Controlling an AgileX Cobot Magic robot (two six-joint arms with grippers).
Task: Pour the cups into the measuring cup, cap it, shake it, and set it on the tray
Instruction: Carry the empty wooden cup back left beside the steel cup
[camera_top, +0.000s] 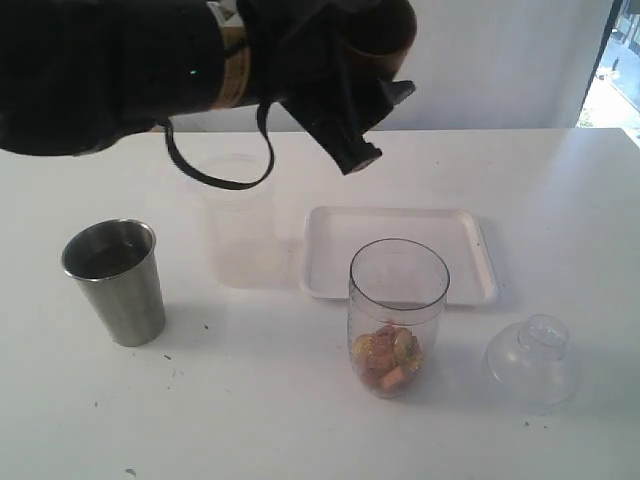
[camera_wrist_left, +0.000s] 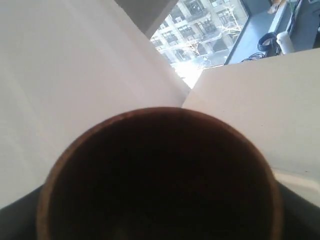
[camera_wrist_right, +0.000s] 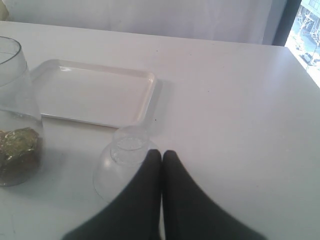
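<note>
My left gripper (camera_top: 372, 105) hangs high above the table's back, shut on the copper-brown cup (camera_top: 388, 32). That cup's dark inside (camera_wrist_left: 160, 175) fills the left wrist view and hides the fingers there. The steel tumbler (camera_top: 115, 280) stands upright at the left. The clear measuring cup (camera_top: 398, 310) stands in the middle, uncapped, with orange and yellow pieces at its bottom; the right wrist view shows it too (camera_wrist_right: 15, 125). The white tray (camera_top: 470, 262) lies just behind it. My right gripper (camera_wrist_right: 161, 154) is shut with nothing in it, held well above the table.
A frosted translucent tub (camera_top: 240, 225) stands left of the tray (camera_wrist_right: 95, 95). The clear dome cap (camera_top: 533, 358) lies on the table at the right front. A black cable loop (camera_top: 215, 170) hangs from the left arm over the tub.
</note>
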